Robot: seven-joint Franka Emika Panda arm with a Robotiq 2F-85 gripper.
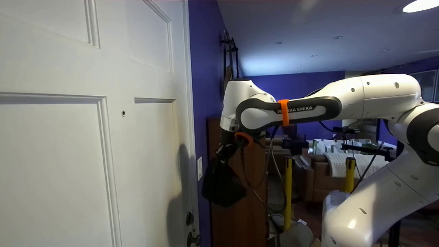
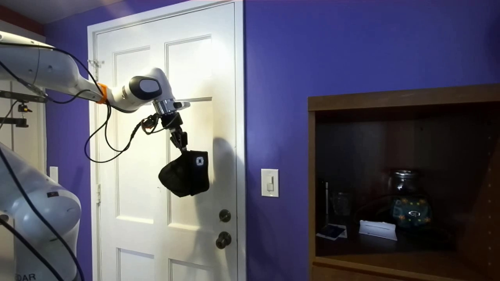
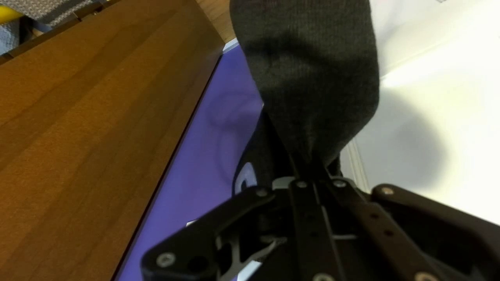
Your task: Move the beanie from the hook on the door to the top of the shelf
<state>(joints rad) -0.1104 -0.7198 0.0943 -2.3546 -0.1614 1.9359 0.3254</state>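
The black beanie hangs from my gripper in both exterior views (image 1: 224,185) (image 2: 181,175), and fills the upper middle of the wrist view (image 3: 312,70). A small white logo shows on its band. My gripper (image 2: 184,148) points down and is shut on the beanie's edge; its fingertips (image 3: 311,164) pinch the cloth. The white door (image 2: 136,191) is behind the beanie, and its panels also show in an exterior view (image 1: 61,164). I see no hook holding the beanie. The brown shelf (image 2: 402,97) stands to the door's right, its side panel large in the wrist view (image 3: 97,148).
A purple wall (image 2: 281,117) with a light switch (image 2: 269,182) lies between door and shelf. Door knobs (image 2: 224,240) stick out below the beanie. A jar (image 2: 404,180) and a patterned bag (image 2: 412,210) stand inside the shelf. Cables (image 1: 281,185) loop from the arm.
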